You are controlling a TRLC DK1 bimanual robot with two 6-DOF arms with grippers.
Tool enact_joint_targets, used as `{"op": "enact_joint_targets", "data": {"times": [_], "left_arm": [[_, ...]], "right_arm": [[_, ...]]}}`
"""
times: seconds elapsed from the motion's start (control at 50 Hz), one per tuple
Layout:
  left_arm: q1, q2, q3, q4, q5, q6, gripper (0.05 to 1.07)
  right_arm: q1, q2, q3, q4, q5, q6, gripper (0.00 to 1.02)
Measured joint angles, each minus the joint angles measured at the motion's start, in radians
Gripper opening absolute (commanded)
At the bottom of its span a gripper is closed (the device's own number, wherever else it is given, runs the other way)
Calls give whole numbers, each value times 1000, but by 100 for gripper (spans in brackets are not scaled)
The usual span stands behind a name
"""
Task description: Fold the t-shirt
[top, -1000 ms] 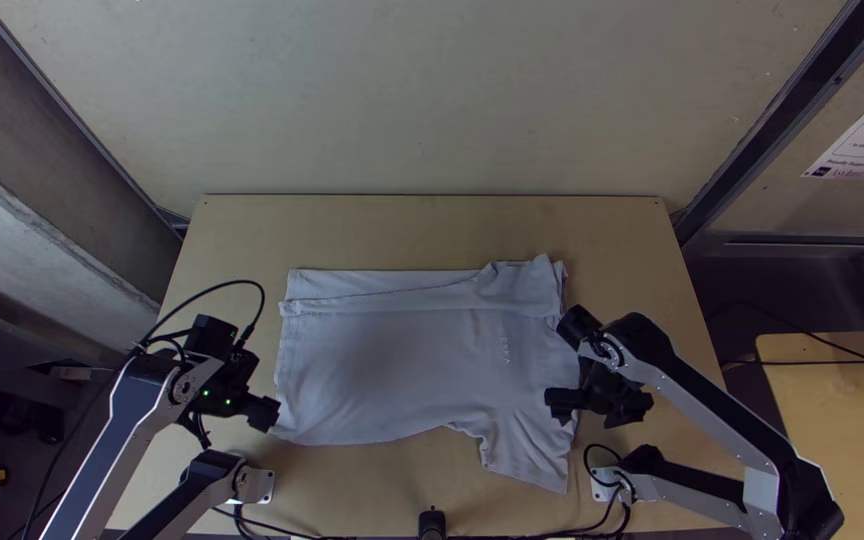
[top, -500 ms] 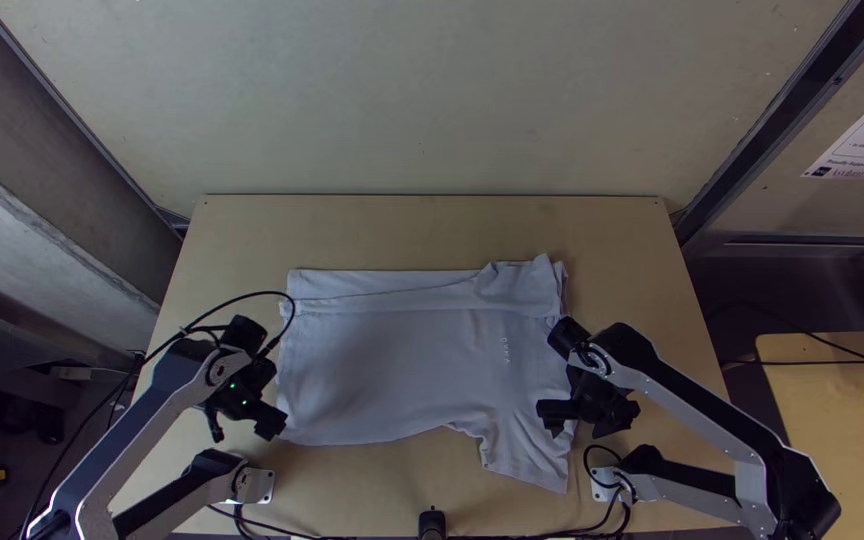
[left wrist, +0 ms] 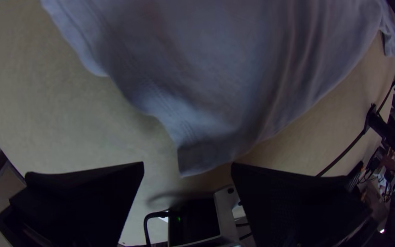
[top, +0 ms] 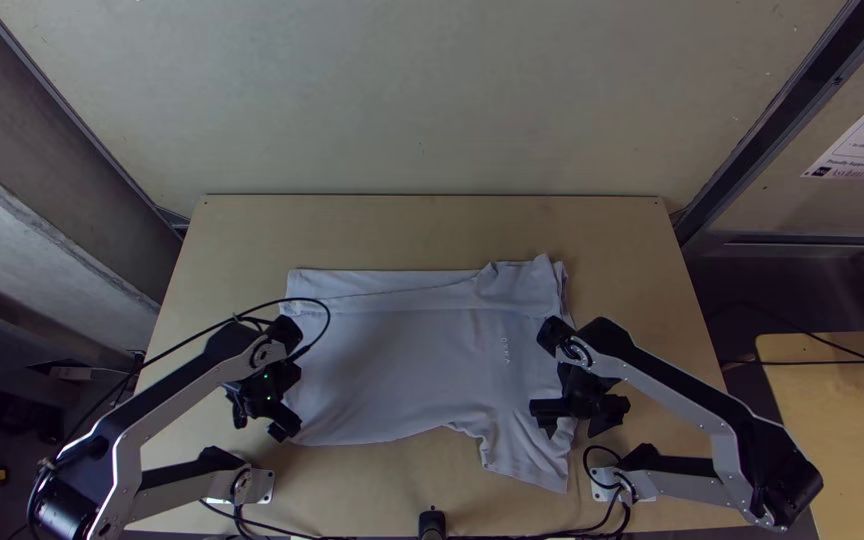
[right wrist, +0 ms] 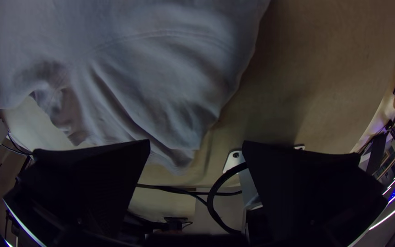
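T-shirt [top: 402, 370], top view: lies mostly flat on the table [top: 422, 225], sleeve [top: 527, 455] towards near edge. Probably light, limp, not fragile.
Left wrist view: left gripper [left wrist: 187, 163] released, fingers apart; pinch at cloth corner [left wrist: 202, 158].
Right wrist view: right gripper [right wrist: 196, 141] likewise unclenched; cuff [right wrist: 177, 162] seems graspable, wrinkles likely.

t-shirt print [top: 505, 349] too small

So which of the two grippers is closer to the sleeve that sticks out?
The right gripper. It is beside the sleeve, with its fingers apart; the left gripper, also open, is at the opposite end of the shirt.
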Motion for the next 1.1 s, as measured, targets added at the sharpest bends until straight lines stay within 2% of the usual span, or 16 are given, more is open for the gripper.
{"op": "enact_joint_targets", "data": {"times": [0.18, 0.34, 0.46, 0.72, 0.78, 0.92, 1.02, 1.06, 1.1], "left_arm": [[-37, 97, 0, 22, -9, -4, 93], [-76, 136, 0, 42, -14, -19, 52], [-95, 143, -1, 72, -10, -25, 7], [-99, 142, 0, 83, 54, -18, 8], [-99, 140, 5, 83, 58, -18, 8], [-91, 121, 37, 86, 58, -19, 8], [-82, 112, 62, 82, 58, -19, 8], [-78, 108, 66, 82, 58, -18, 8], [-75, 103, 67, 80, 60, -19, 8]], "right_arm": [[0, 19, 0, 3, 0, -14, 92], [0, 27, -5, 18, -3, -17, 92], [-3, 34, -29, 39, -14, -17, 92], [-3, 87, -39, 57, -20, -17, 92], [-3, 101, -39, 60, -24, -17, 86], [-3, 120, -39, 82, -27, -17, 86], [-5, 148, -43, 96, -71, -21, 85], [-6, 156, -48, 105, -79, -21, 79], [-8, 165, -53, 111, -82, -24, 67]]}}
